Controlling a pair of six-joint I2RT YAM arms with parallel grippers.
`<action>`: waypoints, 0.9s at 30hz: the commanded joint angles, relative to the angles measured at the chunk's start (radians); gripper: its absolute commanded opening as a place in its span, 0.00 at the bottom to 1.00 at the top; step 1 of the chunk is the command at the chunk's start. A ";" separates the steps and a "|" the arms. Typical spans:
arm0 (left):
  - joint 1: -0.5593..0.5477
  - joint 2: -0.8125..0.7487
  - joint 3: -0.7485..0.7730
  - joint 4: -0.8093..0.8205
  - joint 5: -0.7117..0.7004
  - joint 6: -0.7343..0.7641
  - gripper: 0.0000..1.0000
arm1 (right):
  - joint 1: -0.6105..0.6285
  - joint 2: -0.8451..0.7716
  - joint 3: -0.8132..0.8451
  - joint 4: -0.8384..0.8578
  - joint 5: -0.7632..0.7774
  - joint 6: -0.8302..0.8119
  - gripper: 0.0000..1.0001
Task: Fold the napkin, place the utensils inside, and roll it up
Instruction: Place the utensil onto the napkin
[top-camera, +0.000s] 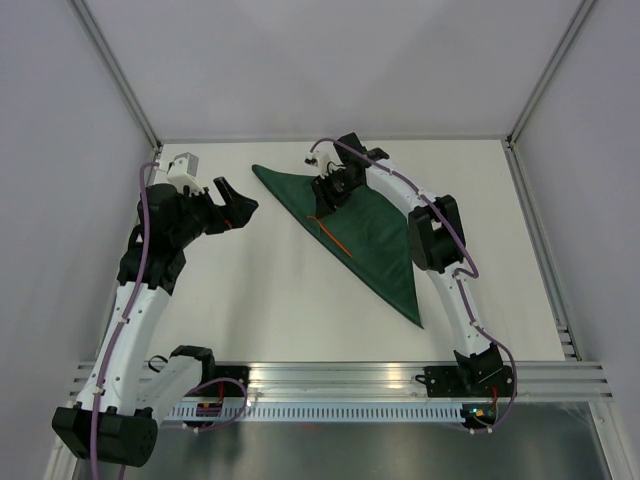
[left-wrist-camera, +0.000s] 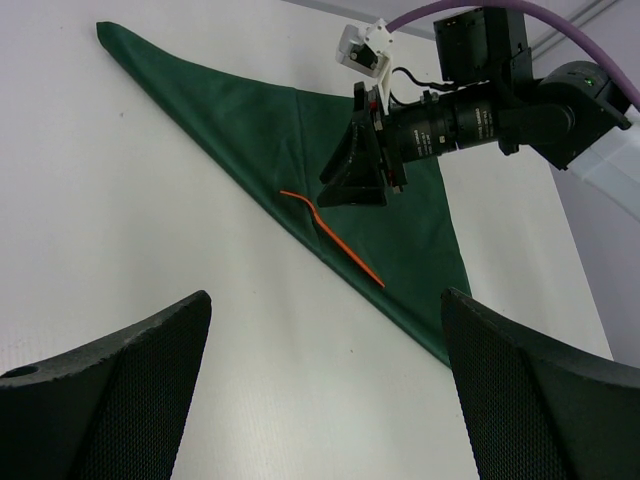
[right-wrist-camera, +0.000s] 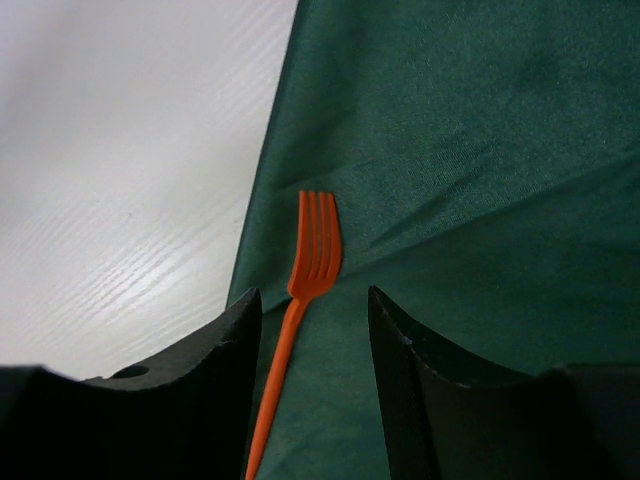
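Observation:
The dark green napkin (top-camera: 375, 240) lies folded into a triangle on the white table, its long edge running from back left to front right. The orange-red fork (top-camera: 330, 232) lies on it along that edge, seen also in the left wrist view (left-wrist-camera: 335, 240) and the right wrist view (right-wrist-camera: 312, 260). My right gripper (top-camera: 326, 200) hovers over the fork with jaws open. In its wrist view the fork's handle runs between its fingers (right-wrist-camera: 315, 310), nearer the left one and untouched. My left gripper (top-camera: 240, 212) is open and empty over bare table, left of the napkin (left-wrist-camera: 250, 120).
The white table (top-camera: 270, 290) is walled by pale panels at the left, back and right. A metal rail (top-camera: 350, 380) with the arm bases runs along the near edge. The right arm (left-wrist-camera: 480, 115) reaches over the napkin's far part.

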 joint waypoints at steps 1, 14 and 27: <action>0.004 -0.004 -0.001 0.015 -0.002 -0.032 0.99 | 0.007 -0.077 -0.050 0.070 0.056 0.004 0.52; 0.004 -0.002 -0.001 0.018 0.004 -0.032 0.99 | 0.030 -0.297 -0.308 0.161 0.167 -0.016 0.41; 0.004 -0.013 -0.001 0.018 0.011 -0.034 0.99 | 0.113 -0.335 -0.466 0.217 0.340 -0.030 0.34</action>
